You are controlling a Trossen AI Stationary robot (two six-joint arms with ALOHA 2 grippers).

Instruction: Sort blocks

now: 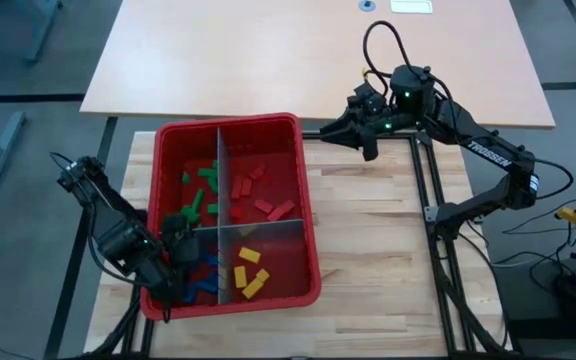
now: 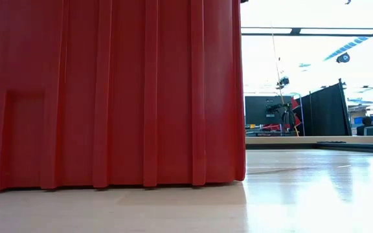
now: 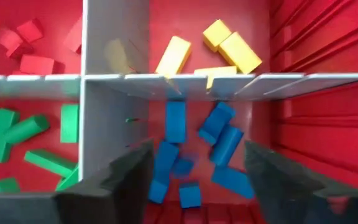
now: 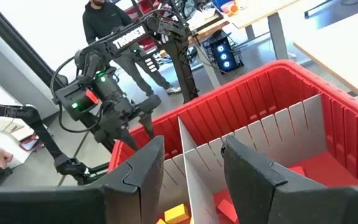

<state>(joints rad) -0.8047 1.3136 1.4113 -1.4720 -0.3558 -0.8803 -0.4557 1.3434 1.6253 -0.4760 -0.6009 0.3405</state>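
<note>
A red bin [image 1: 308, 215] sits on the counter [image 1: 368, 260], split by grey dividers [image 1: 220, 200] into four compartments of colour-sorted blocks [image 1: 251, 270]. The left gripper [image 3: 194, 177] hangs over the blue compartment, fingers [image 3: 129, 177] wide and empty, blue blocks [image 3: 176, 121] lying between and beyond them. The right gripper [image 4: 191, 168] hovers outside the bin's far corner, fingers apart, holding nothing.

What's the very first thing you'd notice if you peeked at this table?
The big red bin in the middle of the wooden table, split by grey dividers into four rooms of colored blocks: green, red, blue and yellow. The left claw hangs open over the blue ones, while the right claw waits open beside the bin's far corner.
</note>
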